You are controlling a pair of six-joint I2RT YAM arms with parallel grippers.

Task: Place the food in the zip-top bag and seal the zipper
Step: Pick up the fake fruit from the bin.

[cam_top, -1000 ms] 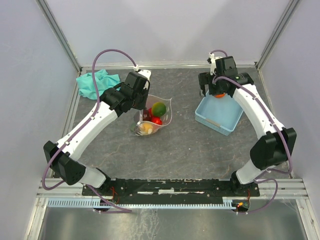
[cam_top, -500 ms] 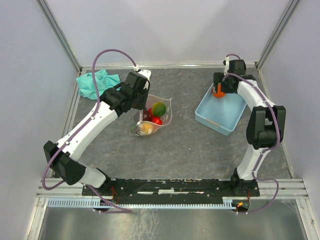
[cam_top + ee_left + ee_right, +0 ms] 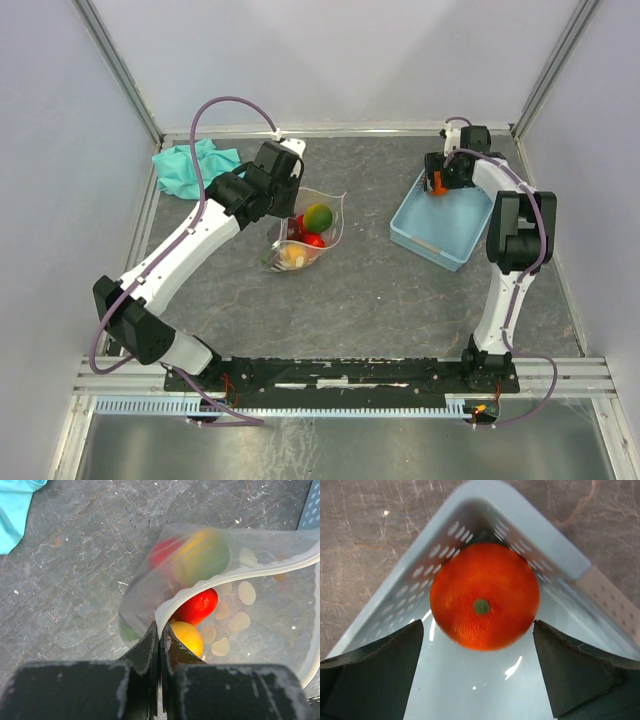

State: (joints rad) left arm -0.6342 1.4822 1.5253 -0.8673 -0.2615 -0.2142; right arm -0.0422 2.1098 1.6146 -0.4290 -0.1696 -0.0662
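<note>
The clear dotted zip-top bag (image 3: 305, 235) lies mid-table with its mouth held open; it holds red (image 3: 197, 606), yellow (image 3: 186, 637) and green-yellow (image 3: 200, 555) toy fruits. My left gripper (image 3: 160, 632) is shut on the bag's whitish zipper strip (image 3: 235, 575) at the left rim. An orange toy fruit (image 3: 484, 596) sits in the far corner of the light-blue basket (image 3: 440, 225). My right gripper (image 3: 478, 630) is open, its fingers on either side of the orange, just short of it; the orange also shows in the top view (image 3: 437, 186).
A teal cloth (image 3: 185, 165) lies at the back left. The basket stands at the right, close to the back wall and the right frame post.
My right arm has swung to the basket's far corner and lowered its open gripper over the orange. My left gripper still holds the bag rim, barely moved.
</note>
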